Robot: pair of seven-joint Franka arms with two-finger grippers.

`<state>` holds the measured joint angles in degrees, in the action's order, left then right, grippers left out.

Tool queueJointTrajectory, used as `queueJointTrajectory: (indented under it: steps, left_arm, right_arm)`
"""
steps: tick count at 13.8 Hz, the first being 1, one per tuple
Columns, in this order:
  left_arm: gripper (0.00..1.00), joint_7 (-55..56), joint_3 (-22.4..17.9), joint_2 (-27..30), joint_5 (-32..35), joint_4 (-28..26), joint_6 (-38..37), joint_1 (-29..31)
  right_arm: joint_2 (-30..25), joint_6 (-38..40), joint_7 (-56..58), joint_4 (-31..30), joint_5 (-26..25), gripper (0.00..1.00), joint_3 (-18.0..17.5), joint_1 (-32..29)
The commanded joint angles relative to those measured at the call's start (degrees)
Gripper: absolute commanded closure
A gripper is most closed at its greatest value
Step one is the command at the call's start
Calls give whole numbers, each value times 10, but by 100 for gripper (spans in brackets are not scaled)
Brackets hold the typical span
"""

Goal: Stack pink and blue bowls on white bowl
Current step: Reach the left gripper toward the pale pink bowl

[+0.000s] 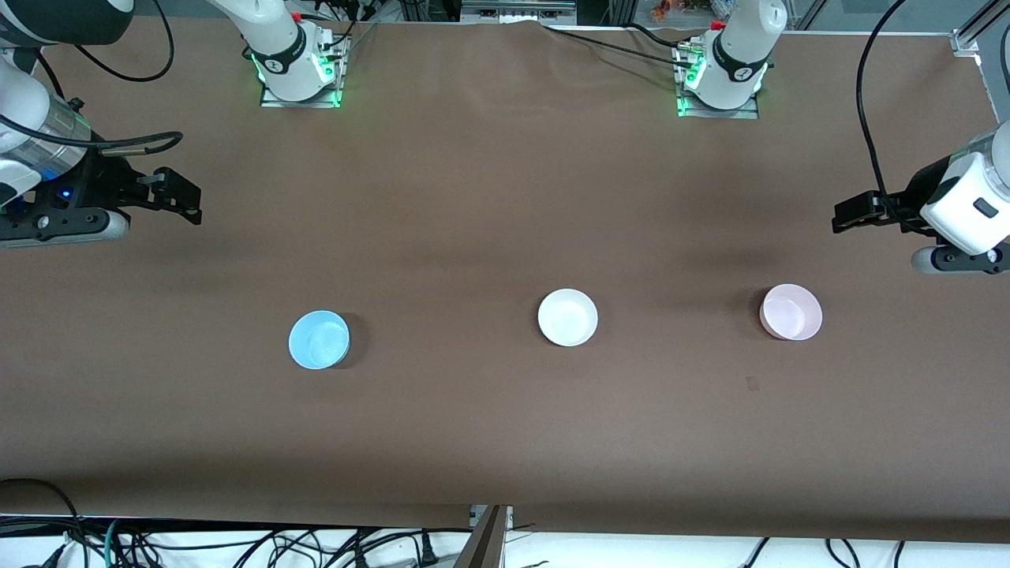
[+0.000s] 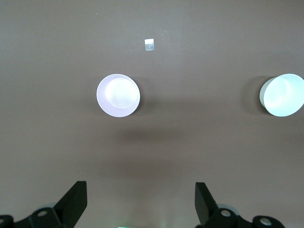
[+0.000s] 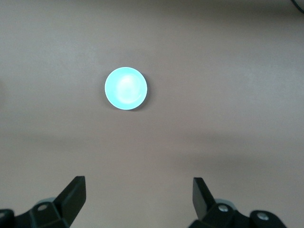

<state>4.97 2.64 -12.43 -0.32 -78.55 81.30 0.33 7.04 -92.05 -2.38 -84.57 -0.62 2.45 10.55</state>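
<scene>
Three small bowls stand apart in a row on the brown table. The blue bowl (image 1: 319, 339) is toward the right arm's end, the white bowl (image 1: 567, 317) is in the middle, and the pink bowl (image 1: 791, 312) is toward the left arm's end. My right gripper (image 1: 183, 197) hangs open and empty over bare table at its own end; its wrist view shows the blue bowl (image 3: 126, 88) ahead of the open gripper (image 3: 139, 197). My left gripper (image 1: 846, 214) is open and empty over bare table at its end. Its wrist view shows the pink bowl (image 2: 118, 95) and the white bowl (image 2: 281, 94) past the open gripper (image 2: 140, 199).
A small piece of tape (image 1: 752, 383) lies on the table, nearer the front camera than the pink bowl. Both arm bases (image 1: 298, 75) (image 1: 720, 83) stand along the table's edge farthest from the front camera. Loose cables (image 1: 237, 544) run below the near table edge.
</scene>
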Motion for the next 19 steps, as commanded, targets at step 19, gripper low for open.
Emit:
queueJointTrajectory:
  steps: [19]
  left_arm:
    - [0, -172, -52, -161, -41, -118, 257, 74]
  right_arm:
    - [-4, -6, 1, 3, -5, 0, -9, 1]
